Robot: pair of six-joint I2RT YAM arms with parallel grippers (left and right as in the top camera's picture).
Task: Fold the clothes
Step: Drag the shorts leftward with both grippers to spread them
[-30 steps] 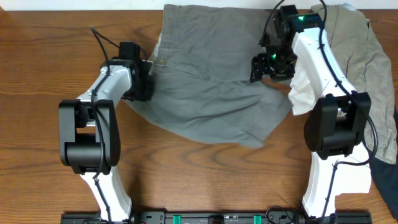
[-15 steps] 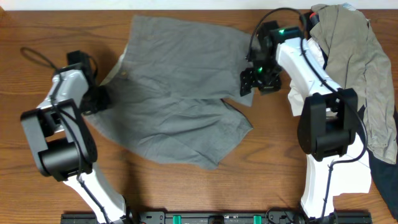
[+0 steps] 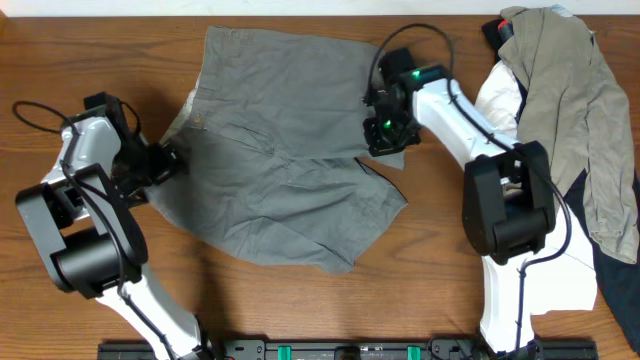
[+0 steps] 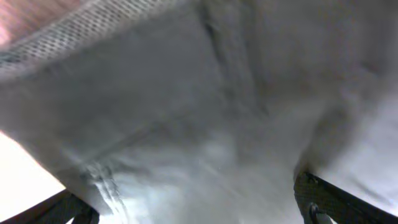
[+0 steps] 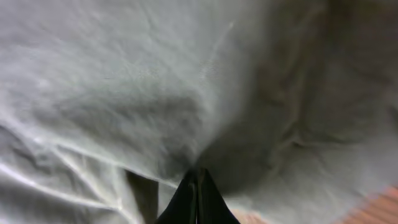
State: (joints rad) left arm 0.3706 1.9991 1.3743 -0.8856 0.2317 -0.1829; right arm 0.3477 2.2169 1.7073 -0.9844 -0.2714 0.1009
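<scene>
Overhead view of a brown wooden table (image 3: 80, 60) with two white-and-black robot arms reaching in from the near edge. A pair of grey shorts (image 3: 290, 150) lies spread across the upper middle, wrinkled and not yet folded, its pale waistband edge toward the left. The left gripper (image 3: 168, 160) sits at the shorts' left edge; its wrist view shows its fingers (image 4: 323, 199) set wide apart, with grey cloth filling the space between them. The right gripper (image 3: 386, 135) is at the shorts' right edge, fingers pressed together on a pinch of fabric. This looks like laying-out before a first fold; the next move likely calls for pulling the cloth flat and a firm hold on both sides. At the far right a khaki garment (image 3: 570, 90), white cloth (image 3: 497, 100) and navy cloth (image 3: 622, 275) lie heaped together. Nothing of the room beyond the tabletop shows
</scene>
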